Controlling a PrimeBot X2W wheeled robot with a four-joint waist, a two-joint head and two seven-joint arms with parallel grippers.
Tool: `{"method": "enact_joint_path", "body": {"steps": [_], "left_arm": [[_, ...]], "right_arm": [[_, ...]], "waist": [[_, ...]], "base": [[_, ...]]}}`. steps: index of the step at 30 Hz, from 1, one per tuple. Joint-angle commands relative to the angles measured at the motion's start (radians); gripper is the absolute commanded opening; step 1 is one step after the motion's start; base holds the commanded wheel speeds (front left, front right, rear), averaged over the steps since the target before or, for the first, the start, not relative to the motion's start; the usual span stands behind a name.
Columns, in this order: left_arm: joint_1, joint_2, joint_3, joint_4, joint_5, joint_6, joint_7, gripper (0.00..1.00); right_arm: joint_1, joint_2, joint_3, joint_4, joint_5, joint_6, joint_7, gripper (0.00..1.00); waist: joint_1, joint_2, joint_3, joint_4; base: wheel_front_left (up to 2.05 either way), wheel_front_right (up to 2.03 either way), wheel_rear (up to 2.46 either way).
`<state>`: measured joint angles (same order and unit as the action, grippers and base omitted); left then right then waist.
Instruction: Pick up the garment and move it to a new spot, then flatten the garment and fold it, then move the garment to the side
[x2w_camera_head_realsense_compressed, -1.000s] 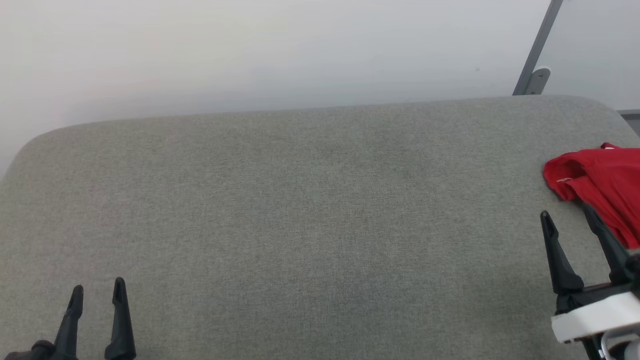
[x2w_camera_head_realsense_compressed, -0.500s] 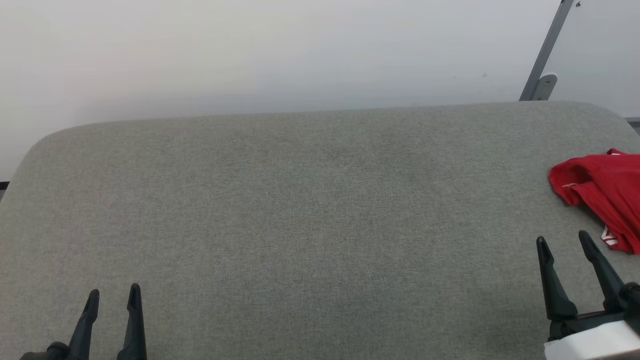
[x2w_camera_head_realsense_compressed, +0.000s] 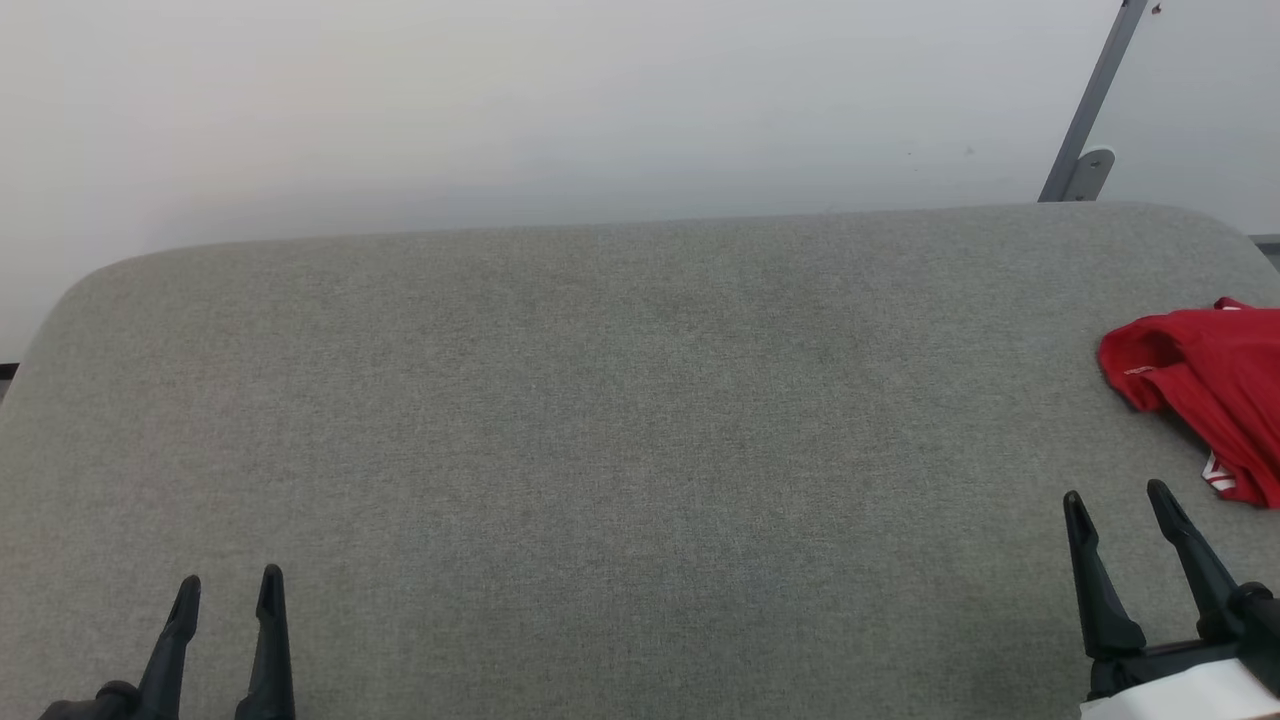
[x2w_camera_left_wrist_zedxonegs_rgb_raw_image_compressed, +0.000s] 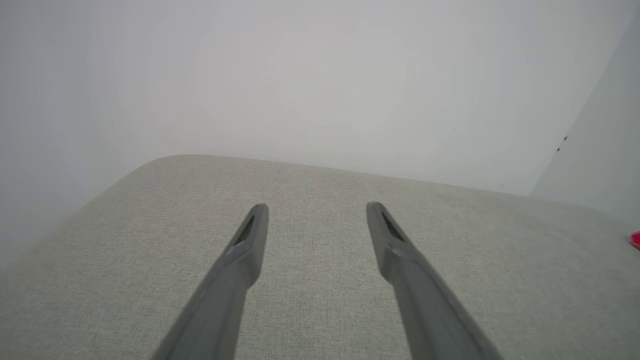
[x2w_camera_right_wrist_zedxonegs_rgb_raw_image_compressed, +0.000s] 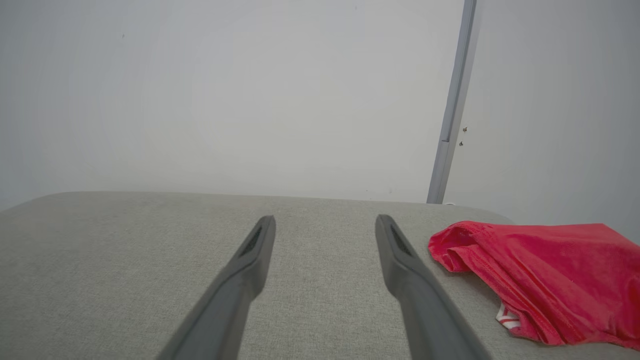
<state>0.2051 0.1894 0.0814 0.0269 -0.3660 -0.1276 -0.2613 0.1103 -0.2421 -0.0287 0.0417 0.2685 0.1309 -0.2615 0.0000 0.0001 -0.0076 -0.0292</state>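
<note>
While the garment (x2w_camera_head_realsense_compressed: 1200, 385) lies off at the right edge of the grey fabric-covered table (x2w_camera_head_realsense_compressed: 640, 400), the right gripper (x2w_camera_head_realsense_compressed: 1117, 497) sits at the lower right of the head view w/ its two dark fingers spread wide. It is empty and touches nothing. The right wrist view shows bare grey fabric in the gap btwn the fingers. The left gripper (x2w_camera_head_realsense_compressed: 230, 582), at lower left, is likewise spread wide and empty, fingers pointing up-view over bare fabric, well apart from the other arm.

The garment is bunched in loose folds and partly cut off by the frame edge. It is bright red cloth, w/ a bit of white-and-red striped trim (x2w_camera_head_realsense_compressed: 1218, 477) peeking out at its near edge. In the right wrist view it lies just right of the right-hand finger, near but not touching. A red sliver of it shows at the right edge of the left wrist view.

Behind the table are a plain pale wall (x2w_camera_head_realsense_compressed: 500, 100) and a slim grey metal post (x2w_camera_head_realsense_compressed: 1095, 100), slanting up near the far right corner.

Vs 1 s ago, the right gripper has pulled back toward the robot. One finger then overlapped the red cloth in the head view, and grey fabric now shows btwn fingertips and garment. The head cam also shifted a little, so the whole scene sits slightly lower and to the right. Garment shape and left gripper pos. look unchanged.
</note>
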Motion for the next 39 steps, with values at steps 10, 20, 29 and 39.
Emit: {"method": "enact_joint_path", "body": {"steps": [10,20,29,39], "left_arm": [[-0.015,-0.013,0.019,-0.014,0.014,-0.003,-0.005,1.0],[-0.014,-0.037,0.009,0.034,-0.082,0.0,0.026,0.0],[-0.054,-0.046,0.008,0.06,-0.232,0.0,0.067,0.0],[-0.093,-0.056,0.008,0.083,-0.379,-0.001,0.107,0.0]], "right_arm": [[0.007,0.005,0.001,-0.009,-0.01,0.0,-0.004,1.0],[-0.007,0.028,0.001,0.035,0.092,0.0,0.023,0.0],[-0.036,0.043,-0.004,0.057,0.254,0.0,0.063,0.0],[-0.063,0.06,-0.011,0.077,0.413,0.0,0.103,0.0]], "waist": [[0.0,-0.0001,0.004,0.007],[0.0,-0.0001,0.005,0.008],[0.0,-0.0001,0.005,0.01],[0.0,-0.0001,0.006,0.011]], "base": [[0.0,0.0,0.0],[0.0,0.0,0.0],[0.0,0.0,0.0],[0.0,0.0,0.0]]}}
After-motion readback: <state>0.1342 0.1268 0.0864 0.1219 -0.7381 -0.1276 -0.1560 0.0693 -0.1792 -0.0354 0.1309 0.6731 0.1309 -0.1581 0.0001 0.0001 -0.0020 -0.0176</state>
